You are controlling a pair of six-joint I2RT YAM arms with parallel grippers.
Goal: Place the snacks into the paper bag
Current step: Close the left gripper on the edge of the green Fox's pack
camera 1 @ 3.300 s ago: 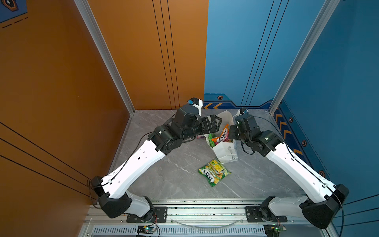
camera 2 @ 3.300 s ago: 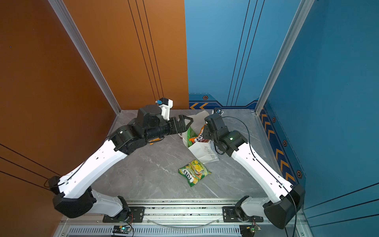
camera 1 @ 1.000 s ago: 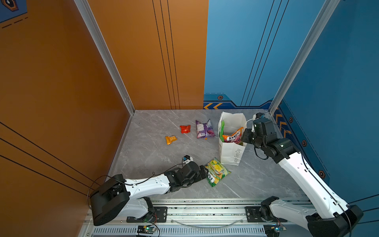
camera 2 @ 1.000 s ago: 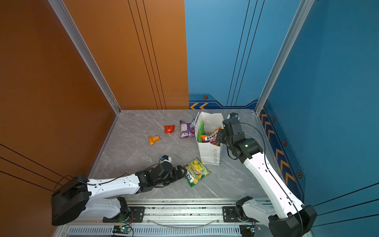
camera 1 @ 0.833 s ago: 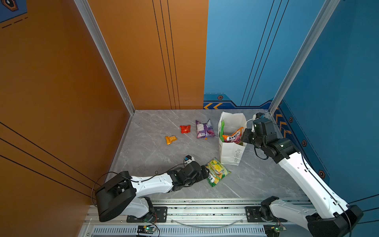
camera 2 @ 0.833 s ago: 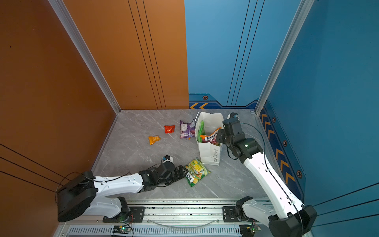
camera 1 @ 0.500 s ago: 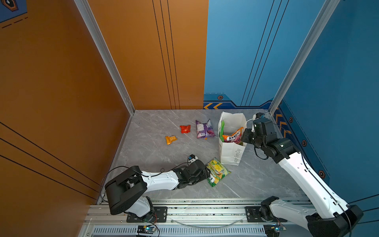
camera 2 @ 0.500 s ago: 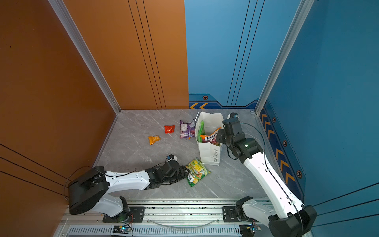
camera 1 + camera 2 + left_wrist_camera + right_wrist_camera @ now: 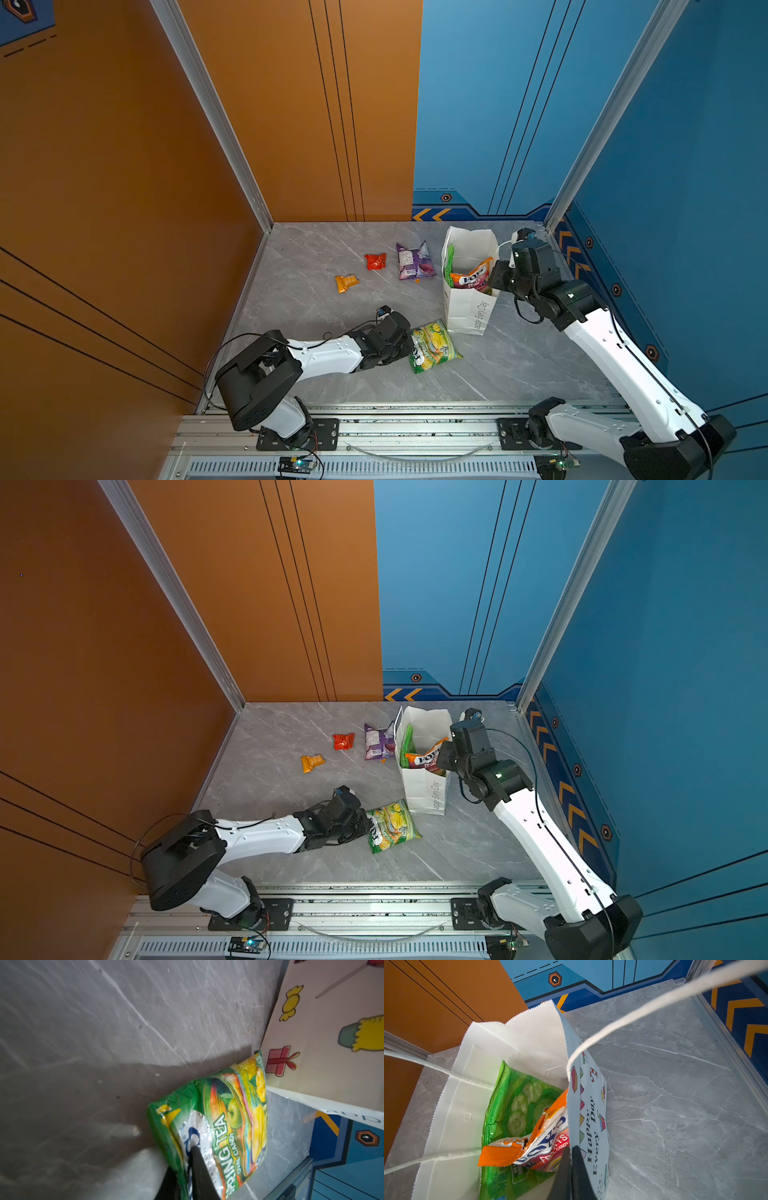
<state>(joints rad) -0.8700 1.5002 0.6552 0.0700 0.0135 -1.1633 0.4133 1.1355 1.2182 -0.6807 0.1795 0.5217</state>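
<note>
Near the front of the grey table (image 9: 519, 365), just beside the foot of the paper bag (image 9: 467, 309), the green candy bag (image 9: 434, 345) is seen lying flat. Its edge is clamped between the jaws of the left gripper (image 9: 187, 1157). The paper bag is held upright (mouth open), one wall pinched at the rim by the right gripper (image 9: 570, 1153). An orange candy bag (image 9: 542, 1142) and a green chip bag (image 9: 517, 1105) are seen inside. A purple packet (image 9: 413, 262), a red packet (image 9: 375, 261) and a small orange packet (image 9: 346, 283) are scattered farther back.

Grey marbled tabletop (image 9: 316, 257), upright white paper bag (image 9: 465, 316), green candy bag (image 9: 434, 345) beside it, purple packet (image 9: 413, 262), red packet (image 9: 375, 261), orange packet (image 9: 346, 283)
</note>
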